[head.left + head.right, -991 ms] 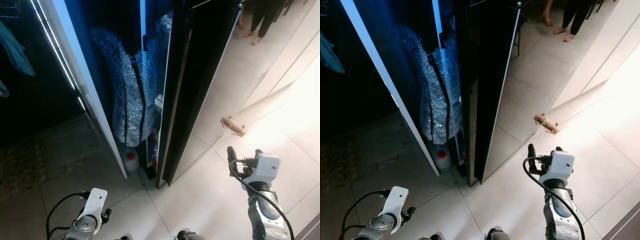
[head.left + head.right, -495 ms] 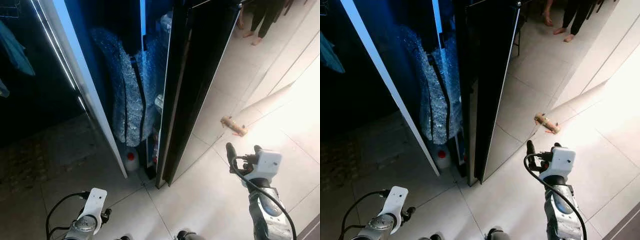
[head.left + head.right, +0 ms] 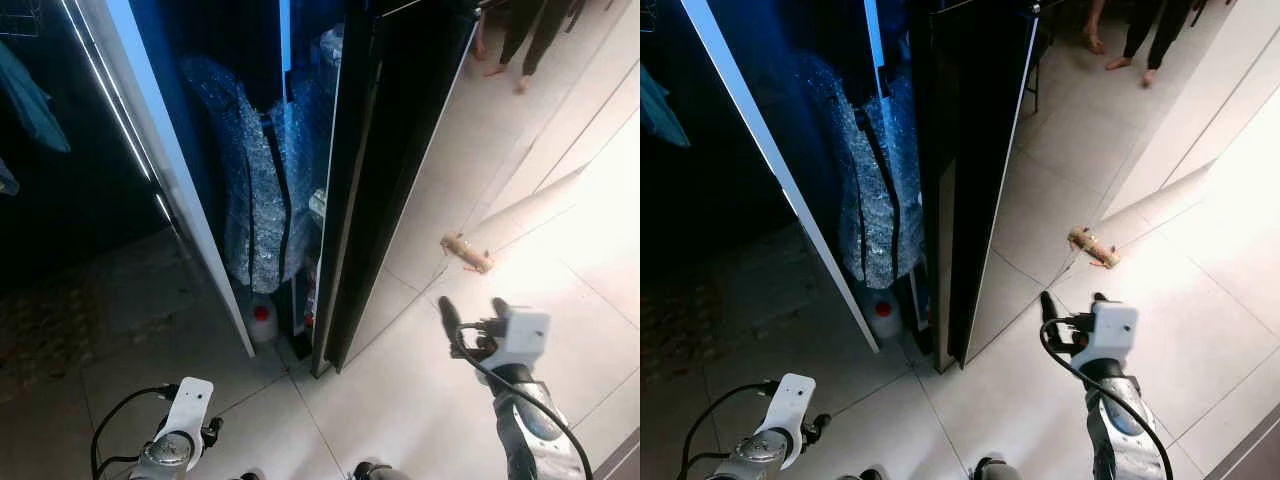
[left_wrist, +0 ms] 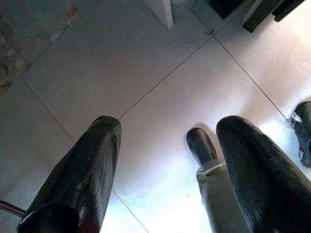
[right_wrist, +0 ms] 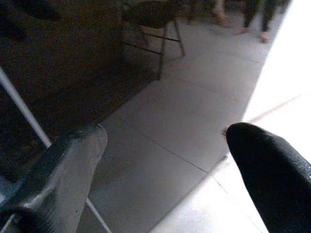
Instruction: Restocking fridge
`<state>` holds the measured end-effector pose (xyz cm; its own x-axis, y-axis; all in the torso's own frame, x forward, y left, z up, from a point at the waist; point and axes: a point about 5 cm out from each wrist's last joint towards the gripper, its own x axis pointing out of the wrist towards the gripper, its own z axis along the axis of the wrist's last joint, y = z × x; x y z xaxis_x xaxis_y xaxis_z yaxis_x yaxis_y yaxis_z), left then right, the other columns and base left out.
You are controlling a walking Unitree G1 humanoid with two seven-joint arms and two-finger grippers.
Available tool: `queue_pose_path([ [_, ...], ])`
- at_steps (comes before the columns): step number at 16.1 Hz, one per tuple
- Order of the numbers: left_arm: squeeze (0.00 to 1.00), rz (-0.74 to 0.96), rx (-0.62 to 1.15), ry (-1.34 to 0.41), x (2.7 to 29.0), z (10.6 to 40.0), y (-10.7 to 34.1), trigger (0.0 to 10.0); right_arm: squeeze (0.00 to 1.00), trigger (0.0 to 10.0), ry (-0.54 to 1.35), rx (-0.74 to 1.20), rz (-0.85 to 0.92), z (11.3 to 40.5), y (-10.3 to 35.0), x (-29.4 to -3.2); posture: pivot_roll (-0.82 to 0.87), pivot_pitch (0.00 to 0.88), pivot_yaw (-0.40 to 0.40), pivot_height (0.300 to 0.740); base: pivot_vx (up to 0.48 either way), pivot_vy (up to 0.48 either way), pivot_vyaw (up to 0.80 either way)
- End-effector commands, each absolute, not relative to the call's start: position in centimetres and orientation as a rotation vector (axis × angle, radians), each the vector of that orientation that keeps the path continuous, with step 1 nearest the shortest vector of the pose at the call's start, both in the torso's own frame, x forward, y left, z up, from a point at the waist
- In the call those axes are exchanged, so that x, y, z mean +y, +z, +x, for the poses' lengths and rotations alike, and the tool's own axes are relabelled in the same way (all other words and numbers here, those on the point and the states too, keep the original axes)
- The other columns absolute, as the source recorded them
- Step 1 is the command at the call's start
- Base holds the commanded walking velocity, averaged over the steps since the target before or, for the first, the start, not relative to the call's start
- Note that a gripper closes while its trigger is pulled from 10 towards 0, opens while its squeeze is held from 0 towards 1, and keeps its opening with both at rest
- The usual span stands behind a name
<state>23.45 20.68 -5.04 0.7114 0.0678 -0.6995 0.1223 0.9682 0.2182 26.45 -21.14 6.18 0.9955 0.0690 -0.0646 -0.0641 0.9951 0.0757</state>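
Fridge stands on tiled floor.

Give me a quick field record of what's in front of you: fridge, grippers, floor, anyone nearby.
fridge: black door ajar, white-edged door swung wide
inside: bubble wrap hanging over the opening; red-capped bottle at the bottom
right gripper: raised over the tiles beside the black door, open, holding nothing
left gripper: low over the floor, open, holding nothing
floor: pale tiles; small brown item lying beyond the right gripper
people: bare feet at the far side

Head stereo downward; wrist cameras floorward.
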Motion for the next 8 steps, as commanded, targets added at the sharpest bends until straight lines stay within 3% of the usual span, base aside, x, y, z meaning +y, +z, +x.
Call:
queue_pose_path([
  [1, 0.00, 0.262, 0.798, -0.027, 20.8, 23.0, -5.3, 10.0, 0.00, 10.0, 0.106, 0.070, 0.066, 26.5, 6.5, -21.0, -0.19, 0.160, -0.026, 0.740, 0.000, 0.000, 0.00],
  [8, 0.00, 0.262, 0.789, -0.024, 20.9, 23.1, -5.2, 10.0, 0.00, 10.0, 0.159, 0.110, 0.025, 27.7, 6.5, -20.7, -0.19, 0.133, -0.013, 0.740, 0.000, 0.000, 0.00],
])
